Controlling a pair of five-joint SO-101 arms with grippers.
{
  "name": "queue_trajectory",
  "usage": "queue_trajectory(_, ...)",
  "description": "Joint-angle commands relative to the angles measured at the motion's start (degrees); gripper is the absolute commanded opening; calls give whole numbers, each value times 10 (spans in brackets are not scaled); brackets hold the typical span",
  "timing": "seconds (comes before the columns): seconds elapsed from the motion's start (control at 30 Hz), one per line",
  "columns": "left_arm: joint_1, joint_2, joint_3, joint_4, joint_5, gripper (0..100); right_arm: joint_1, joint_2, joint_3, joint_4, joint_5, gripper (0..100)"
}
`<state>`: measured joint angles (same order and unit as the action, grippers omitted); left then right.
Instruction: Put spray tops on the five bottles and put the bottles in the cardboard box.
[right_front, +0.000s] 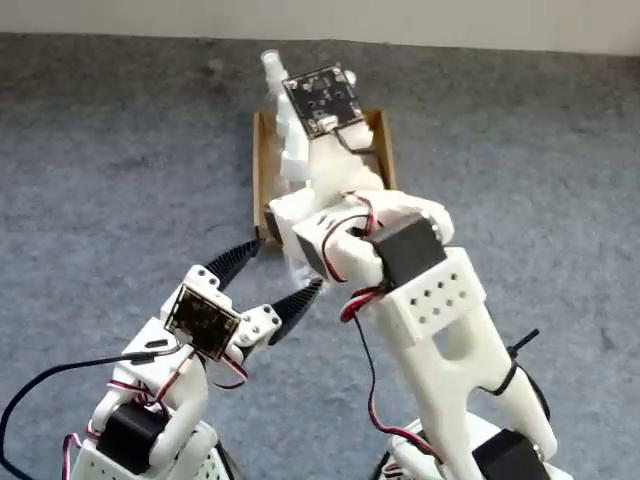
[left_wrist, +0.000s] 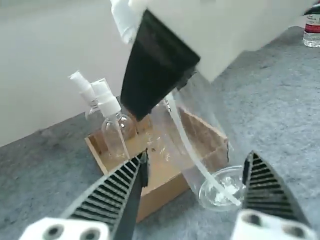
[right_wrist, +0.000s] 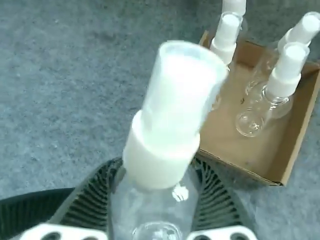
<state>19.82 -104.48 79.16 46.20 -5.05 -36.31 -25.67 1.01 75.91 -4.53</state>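
Note:
My right gripper (right_wrist: 156, 186) is shut on a clear bottle (right_wrist: 165, 125) fitted with a white spray top and a clear cap. It holds the bottle tilted in the air just in front of the cardboard box (right_wrist: 292, 150). Several capped bottles (right_wrist: 280, 80) stand in that box. In the left wrist view the held bottle (left_wrist: 210, 165) hangs under a black right finger (left_wrist: 155, 65), its round base and dip tube showing. My left gripper (left_wrist: 197, 157) is open just short of that base, touching nothing. From above, the left gripper (right_front: 290, 264) sits by the box's (right_front: 258, 165) near end.
Grey carpet covers the table all round. The right arm (right_front: 430, 300) crosses over the box from the near right. A small labelled bottle (left_wrist: 312, 25) stands far off in the background. Open carpet lies left and right of the box.

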Motion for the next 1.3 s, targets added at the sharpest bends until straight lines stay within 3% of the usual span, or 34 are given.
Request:
queue_trajectory(0.0,-32,5,-2,-11,-4,245,-5,-7,-54,43,5,3)
queue_trajectory(0.17,-49,5,-7,-21,-2,245,-3,0,-53,46,6,3)
queue_trajectory(0.23,-50,4,-16,-20,2,236,4,1,-52,1,6,3)
queue_trajectory(0.53,-174,4,-40,16,77,0,109,65,14,-267,12,3)
queue_trajectory(0.93,-179,4,-24,-8,76,5,124,80,198,-450,13,3)
queue_trajectory(1.27,-157,4,-24,-6,76,5,102,83,247,-519,51,3)
